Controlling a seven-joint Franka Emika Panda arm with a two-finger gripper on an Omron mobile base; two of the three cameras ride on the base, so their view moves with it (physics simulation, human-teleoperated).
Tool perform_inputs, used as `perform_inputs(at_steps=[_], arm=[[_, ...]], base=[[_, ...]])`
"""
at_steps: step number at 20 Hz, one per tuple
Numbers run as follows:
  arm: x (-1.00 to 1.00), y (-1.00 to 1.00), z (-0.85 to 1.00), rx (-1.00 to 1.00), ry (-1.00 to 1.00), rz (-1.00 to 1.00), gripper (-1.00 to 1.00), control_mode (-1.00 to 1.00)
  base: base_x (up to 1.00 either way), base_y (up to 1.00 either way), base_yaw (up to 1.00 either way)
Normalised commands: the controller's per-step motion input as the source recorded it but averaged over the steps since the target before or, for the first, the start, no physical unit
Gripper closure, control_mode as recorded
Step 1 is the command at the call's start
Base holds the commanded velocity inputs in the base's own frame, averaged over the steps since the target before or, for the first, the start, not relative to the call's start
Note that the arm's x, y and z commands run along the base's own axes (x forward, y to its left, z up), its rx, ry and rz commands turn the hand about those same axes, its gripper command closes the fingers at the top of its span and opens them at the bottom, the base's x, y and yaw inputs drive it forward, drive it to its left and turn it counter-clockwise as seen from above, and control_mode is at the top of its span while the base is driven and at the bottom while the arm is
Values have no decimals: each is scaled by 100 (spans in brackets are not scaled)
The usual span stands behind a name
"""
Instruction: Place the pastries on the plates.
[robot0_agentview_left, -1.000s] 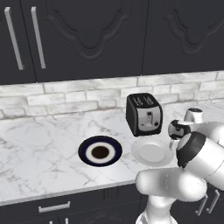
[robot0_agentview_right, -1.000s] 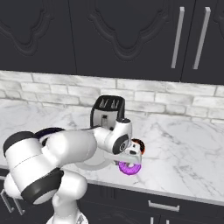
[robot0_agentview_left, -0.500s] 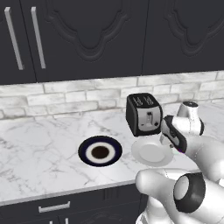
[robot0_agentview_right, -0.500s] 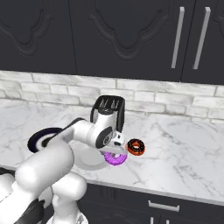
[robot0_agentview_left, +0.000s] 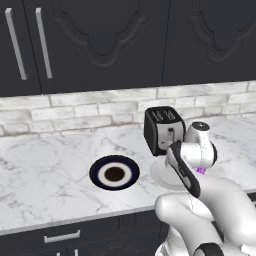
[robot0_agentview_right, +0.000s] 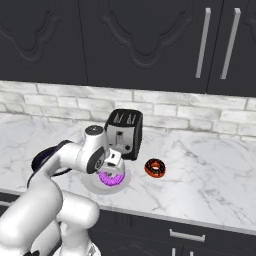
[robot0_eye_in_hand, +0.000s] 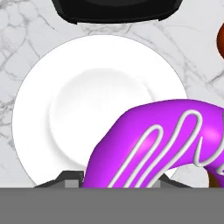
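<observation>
- The gripper (robot0_agentview_right: 113, 172) is clamped on the purple donut (robot0_eye_in_hand: 166, 140). You can't really see the finger tips in the hand view, but the donut hangs right under the hand, so my read is it's being carried, not resting.
- Straight below the gripper is the white plate (robot0_eye_in_hand: 39, 109), and the donut sits over its near-right part rather than dead centre. Looks like it's lined up for a drop, just a bit off to one side.
- The black toaster (robot0_agentview_right: 124, 132) is just beyond the gripper, close behind the plate. I'd guess that's why the hand comes in from the front edge of the counter (robot0_agentview_right: 210, 170).
- The red-orange donut (robot0_agentview_right: 155, 167) lies flat on the marble off to the gripper's right, near the white plate but not touching it. Not picked up yet.
- The navy plate (robot0_agentview_left: 114, 173) is well off on the gripper's other side, empty. Presumably that's where the second donut goes.
- So I'd call it roughly halfway through the first placement, with only lowering and releasing left.
</observation>
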Motion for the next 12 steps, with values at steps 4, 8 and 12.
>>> perform_inputs(at_steps=[4,8,12], arm=[[11,18,0,0,0,3,100,-100],[16,0,0,0,0,0,100,-100],[39,2,-12,0,0,0,100,-100]], base=[[0,0,0],[0,0,0],[0,0,0]])
